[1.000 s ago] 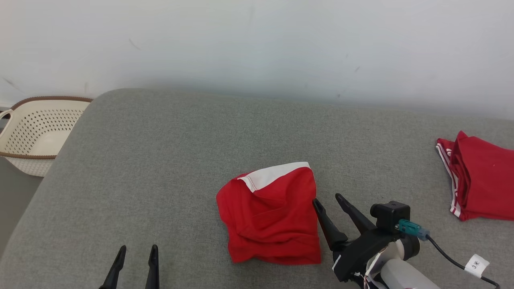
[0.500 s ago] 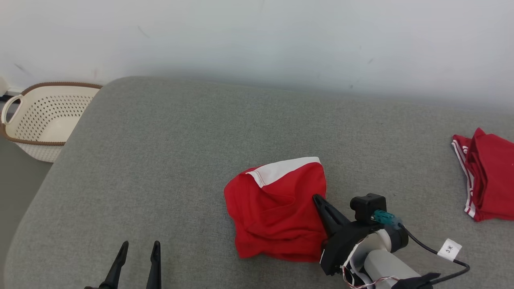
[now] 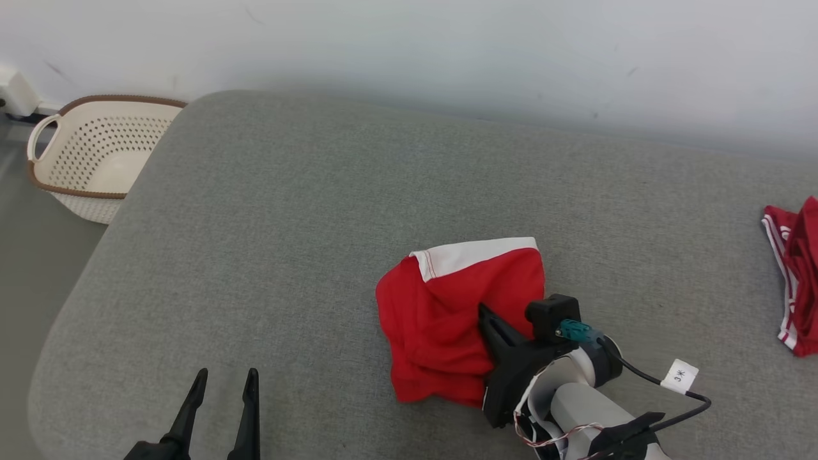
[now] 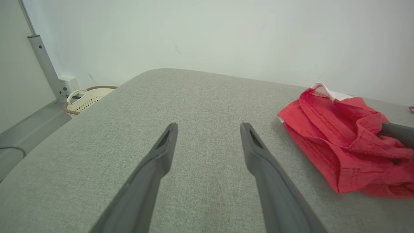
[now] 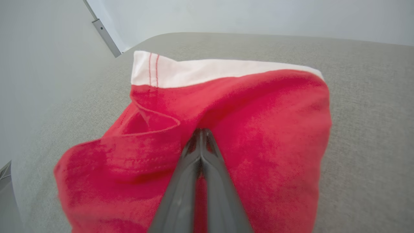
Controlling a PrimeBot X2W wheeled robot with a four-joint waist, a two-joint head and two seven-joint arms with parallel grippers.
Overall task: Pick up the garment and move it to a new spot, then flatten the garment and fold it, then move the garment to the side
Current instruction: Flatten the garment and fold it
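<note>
Red garment (image 3: 447,300) lies bunched at lower centre of the head view on the grey worktop (image 3: 287,223). The right end effector (image 3: 482,311), spread a second ago, is now pinched on its fabric, seemingly ready for lifting. The left end effector (image 3: 227,374) gapes wide, empty.

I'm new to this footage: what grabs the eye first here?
The crumpled red garment with its white band, mid-surface, with the right gripper pinched shut on its cloth. Left of the grey cushion sits a cream perforated basket; more red clothing lies far right.
</note>
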